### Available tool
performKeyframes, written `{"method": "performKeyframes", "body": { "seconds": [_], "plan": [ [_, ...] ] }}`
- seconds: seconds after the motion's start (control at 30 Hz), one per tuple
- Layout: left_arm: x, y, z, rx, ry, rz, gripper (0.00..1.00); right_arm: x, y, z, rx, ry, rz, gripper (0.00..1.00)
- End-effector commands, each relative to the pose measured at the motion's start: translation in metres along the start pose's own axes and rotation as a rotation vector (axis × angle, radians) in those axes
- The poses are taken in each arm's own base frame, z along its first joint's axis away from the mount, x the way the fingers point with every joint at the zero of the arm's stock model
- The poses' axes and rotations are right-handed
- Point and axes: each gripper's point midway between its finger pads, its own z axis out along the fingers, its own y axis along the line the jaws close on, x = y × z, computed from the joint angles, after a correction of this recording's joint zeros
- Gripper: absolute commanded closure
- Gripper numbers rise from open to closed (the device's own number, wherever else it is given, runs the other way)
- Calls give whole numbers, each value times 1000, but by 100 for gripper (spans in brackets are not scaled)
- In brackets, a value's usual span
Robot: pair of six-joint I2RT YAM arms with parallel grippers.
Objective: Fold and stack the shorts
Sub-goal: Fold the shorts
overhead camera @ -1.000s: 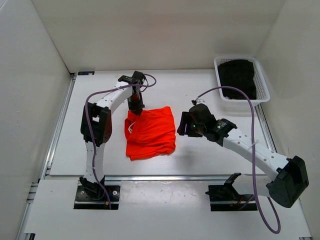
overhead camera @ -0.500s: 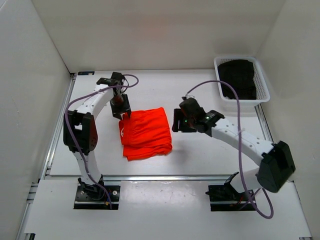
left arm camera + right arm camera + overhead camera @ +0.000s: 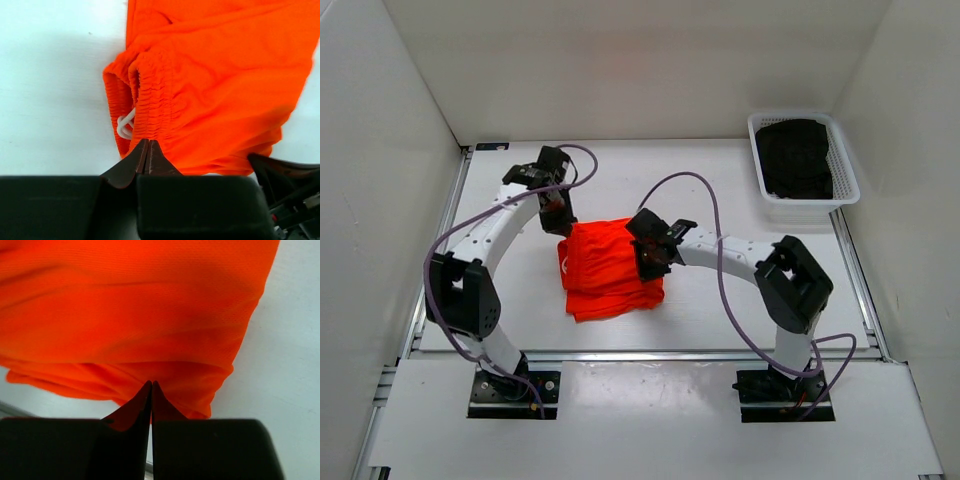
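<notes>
The orange-red shorts (image 3: 610, 268) lie folded on the white table between the two arms. My left gripper (image 3: 560, 212) sits at their far left corner. In the left wrist view its jaws (image 3: 147, 142) are shut, tips above the gathered waistband of the shorts (image 3: 215, 75) beside the white drawstring (image 3: 125, 125). My right gripper (image 3: 648, 258) rests on the right edge of the shorts. The right wrist view shows its jaws (image 3: 151, 383) shut, tips pressed into a fold at the edge of the orange fabric (image 3: 140, 305).
A white mesh basket (image 3: 847, 170) stands at the back right with dark folded clothes (image 3: 795, 155) in it. White walls enclose the table on three sides. The right arm's purple cable (image 3: 705, 195) loops above the table behind the shorts.
The right gripper has travelled left from open table onto the shorts' right edge and shut. The left gripper opened, shifted left along the waistband and shut again. The shorts slid slightly left.
</notes>
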Motion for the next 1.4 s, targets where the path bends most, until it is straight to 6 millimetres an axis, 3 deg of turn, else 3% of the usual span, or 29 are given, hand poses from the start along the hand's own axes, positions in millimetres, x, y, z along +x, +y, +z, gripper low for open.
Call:
{"method": "performKeyframes", "body": {
  "seconds": [0.0, 0.17, 0.4, 0.5, 0.53, 0.6, 0.63, 0.7, 0.73, 0.8, 0.83, 0.87, 0.9, 0.93, 1.0, 1.03, 1.1, 1.13, 1.17, 1.2, 1.23, 1.3, 1.33, 1.37],
  "plan": [
    [17, 3, 34, -25, 43, -1, 90, -2, -5, 10, 48, 2, 53, 98],
    [33, 10, 88, -92, 144, 8, 90, 16, -30, 35, 182, 53, 120, 99],
    [30, 7, 121, -111, 189, 33, 90, 26, -55, 51, 275, 68, 200, 99],
    [13, -6, 131, -83, 178, 49, 90, 14, -61, 61, 303, 51, 225, 99],
    [-2, -14, 130, -66, 145, 47, 90, 8, -66, 63, 321, 48, 235, 99],
    [-8, -21, 137, -47, 156, 55, 90, -3, -76, 70, 364, 24, 245, 99],
    [-20, -27, 133, -34, 130, 53, 90, -18, -79, 69, 374, -2, 259, 99],
    [-27, -35, 132, -9, 134, 51, 90, -33, -85, 64, 392, -37, 254, 99],
    [-40, -42, 124, 8, 101, 61, 90, -41, -92, 61, 414, -59, 239, 99],
    [-44, -43, 112, 5, 108, 61, 90, -61, -91, 47, 395, -107, 229, 91],
    [-57, -48, 97, 22, 74, 60, 87, -66, -89, 39, 386, -116, 193, 68],
    [-57, -47, 85, 19, 80, 69, 81, -81, -90, 19, 380, -172, 190, 49],
    [-66, -47, 65, 22, 38, 77, 67, -89, -89, 7, 378, -206, 181, 13],
    [-78, -49, 47, 28, -9, 75, 60, -104, -83, -23, 351, -280, 186, 4],
    [-84, -45, 15, 23, -57, 72, 44, -109, -88, -52, 364, -341, 166, 0],
    [-90, -46, -15, 50, -113, 68, 25, -120, -88, -86, 354, -425, 176, 0],
    [-98, -40, -48, 67, -186, 61, 9, -120, -97, -118, 361, -479, 191, 0],
    [-102, -30, -79, 87, -251, 39, 6, -118, -104, -143, 346, -521, 214, 0],
    [-96, -25, -87, 99, -256, 32, 0, -115, -109, -155, 344, -534, 225, 0],
    [-92, -21, -98, 110, -269, 24, 0, -106, -118, -166, 358, -528, 234, 0],
    [-88, -18, -125, 152, -325, 17, 0, -103, -126, -187, 351, -562, 268, 0],
    [-74, -9, -131, 164, -336, 9, 0, -79, -143, -196, 386, -526, 275, 0],
    [-67, -6, -137, 173, -349, -5, 0, -71, -151, -212, 390, -556, 307, 0],
    [-58, -3, -158, 206, -401, -5, 0, -63, -155, -217, 399, -563, 327, 0]
  ]
}}
